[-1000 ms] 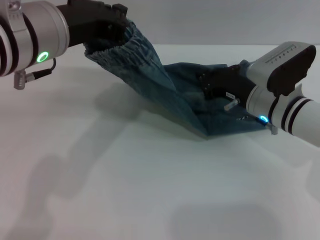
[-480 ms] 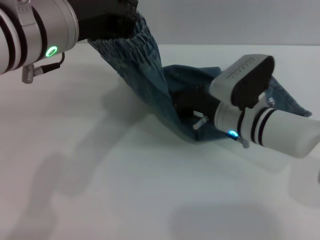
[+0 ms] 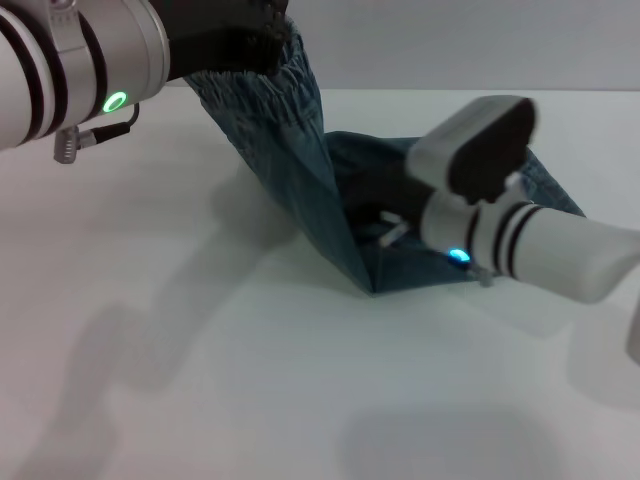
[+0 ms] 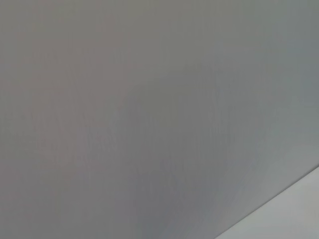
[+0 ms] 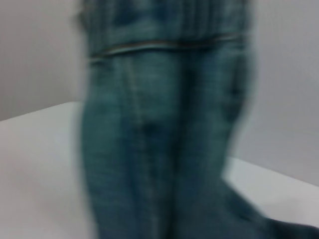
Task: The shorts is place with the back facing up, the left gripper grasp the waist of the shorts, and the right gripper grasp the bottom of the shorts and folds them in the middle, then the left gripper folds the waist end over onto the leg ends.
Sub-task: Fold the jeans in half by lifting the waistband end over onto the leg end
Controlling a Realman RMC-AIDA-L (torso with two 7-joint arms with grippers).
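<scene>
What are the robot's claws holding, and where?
The left gripper holds the shorts up by the ruffled waist. The right gripper is at their lower end; its grip is hidden.

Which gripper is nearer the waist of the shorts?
Left. The left gripper holds the waist raised above the table; the right gripper is low at the other end.

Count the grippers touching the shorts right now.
2. The left gripper holds the shorts' waist raised at the far left; the right gripper is down at the fabric on the table, fingers hidden.
</scene>
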